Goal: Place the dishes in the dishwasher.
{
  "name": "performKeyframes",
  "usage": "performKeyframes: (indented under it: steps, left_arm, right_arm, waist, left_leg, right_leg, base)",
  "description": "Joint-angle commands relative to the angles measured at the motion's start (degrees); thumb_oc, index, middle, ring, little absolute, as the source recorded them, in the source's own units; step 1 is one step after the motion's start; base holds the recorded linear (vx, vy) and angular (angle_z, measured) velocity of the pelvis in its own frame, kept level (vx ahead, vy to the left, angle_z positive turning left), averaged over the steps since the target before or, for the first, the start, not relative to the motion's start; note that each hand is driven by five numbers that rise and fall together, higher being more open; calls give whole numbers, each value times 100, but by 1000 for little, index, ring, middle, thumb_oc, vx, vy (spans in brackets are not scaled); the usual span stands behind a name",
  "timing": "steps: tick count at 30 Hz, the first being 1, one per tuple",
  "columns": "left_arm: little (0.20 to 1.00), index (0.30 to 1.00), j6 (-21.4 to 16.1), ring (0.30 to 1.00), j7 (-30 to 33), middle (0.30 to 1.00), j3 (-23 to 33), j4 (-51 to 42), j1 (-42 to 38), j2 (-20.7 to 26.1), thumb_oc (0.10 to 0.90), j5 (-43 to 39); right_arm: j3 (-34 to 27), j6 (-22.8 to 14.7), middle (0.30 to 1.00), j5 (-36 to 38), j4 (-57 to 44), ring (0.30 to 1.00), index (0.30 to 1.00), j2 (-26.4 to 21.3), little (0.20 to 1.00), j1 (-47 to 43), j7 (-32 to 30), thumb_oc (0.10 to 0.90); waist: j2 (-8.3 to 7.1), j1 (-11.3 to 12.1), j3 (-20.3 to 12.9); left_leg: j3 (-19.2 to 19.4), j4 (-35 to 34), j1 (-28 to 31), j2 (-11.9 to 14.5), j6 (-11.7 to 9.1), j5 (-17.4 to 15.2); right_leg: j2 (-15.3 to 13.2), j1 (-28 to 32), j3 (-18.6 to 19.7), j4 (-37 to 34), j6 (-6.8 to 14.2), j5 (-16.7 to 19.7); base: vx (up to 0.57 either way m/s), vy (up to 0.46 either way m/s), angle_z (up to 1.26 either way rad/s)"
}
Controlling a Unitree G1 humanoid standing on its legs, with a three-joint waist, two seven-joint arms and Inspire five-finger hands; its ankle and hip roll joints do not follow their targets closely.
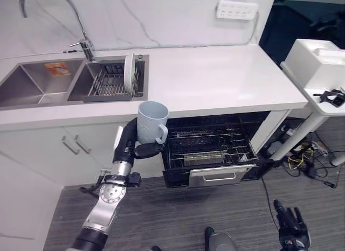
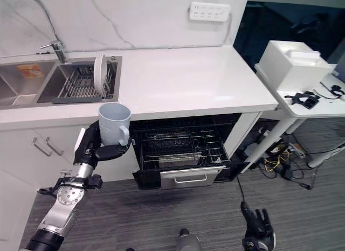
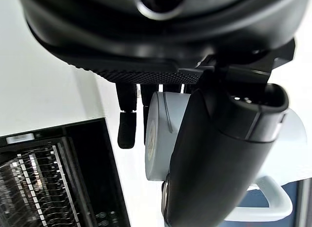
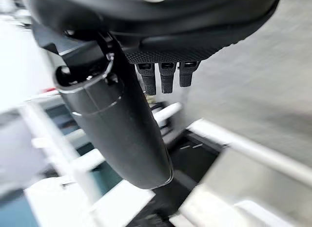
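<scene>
Since the rack (image 1: 215,146) is pulled out and ready, left hand (image 1: 128,147) has fingers wrapped round the mug (image 1: 152,122), upright; right hand (image 2: 257,225) empty and moving w/ fingers loose.

Pale blue-grey mug (image 1: 152,121), upright, mouth up, handle toward the dishwasher side, held in the air in front of the counter edge, just left of the open dishwasher; left hand (image 1: 129,146) wraps its lower body, thumb under the handle. White plate (image 1: 129,71) stands on edge in the dark drying rack inside the right sink basin, at the rack's right end. Dishwasher (image 1: 215,148) under the counter is open, black interior, wire rack pulled out with a steel-fronted lower drawer; rack holds no dishes that can be made out.
</scene>
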Motion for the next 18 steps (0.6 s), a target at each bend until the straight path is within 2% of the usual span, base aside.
performKeyframes:
  steps: [1,2,4,6,10,13,18]
  left_arm:
    - [300,300,-657,300,299,300,294,-345,-357,40,400,213]
    - [300,300,-672,300,366,300,354,-338,-309,10,400,278]
    - [300,300,-661,300,417,300,389,-379,-257,-11,400,336]
    - [300,300,-657,300,404,300,421,-420,-209,-67,400,351]
    - [300,300,-578,300,305,300,396,-542,-215,-112,400,282]
    - [300,300,-541,300,332,300,356,-619,-221,-147,400,288]
    - [300,300,-314,300,450,300,303,-870,-176,-185,400,468]
  right_arm:
    - [-400,-939,900,-13,-726,900,900,-409,900,-179,123,800]
    - [-521,-1129,900,-505,-1454,900,900,-419,900,-178,80,800]
    - [-548,-1169,900,-781,-1972,900,900,-456,900,-167,-30,800]
    - [-579,-1436,900,-1216,-2776,900,900,-501,900,-157,-159,800]
    - [-582,-1741,900,-1275,-3446,900,900,-617,900,-231,-10,800]
    - [-446,-1674,900,-1295,-3971,900,900,-714,900,-389,130,800]
    - [122,-1008,900,-1342,-4788,900,900,-833,900,-660,599,800]
  waist:
    - [142,-45,-168]
    - [137,-105,-182]
    - [137,-142,-187]
    - [148,-224,-207]
    - [182,-259,-226]
    - [227,-245,-234]
    - [290,-128,-274]
  left_leg:
    - [-720,125,49,-2,96,-541]
    - [-696,125,79,-17,111,-562]
    - [-668,125,99,-24,118,-575]
    - [-596,125,130,-20,122,-587]
    - [-526,125,159,-13,121,-610]
    - [-490,125,171,-7,110,-611]
    - [-543,125,152,-33,81,-603]
  right_leg:
    - [-282,62,-153,515,547,-519]
    - [-268,41,-75,515,562,-508]
    - [-262,29,-34,515,573,-503]
    - [-244,8,36,515,582,-501]
    - [-232,-3,74,515,585,-508]
    - [-239,3,64,515,576,-526]
    - [-247,30,35,515,551,-566]
  base:
    - [-19,25,-23]
    - [-18,24,-20]
    - [-18,25,-26]
    - [-16,35,-20]
    - [-5,27,-25]
    - [1,27,-7]
    - [11,10,-5]
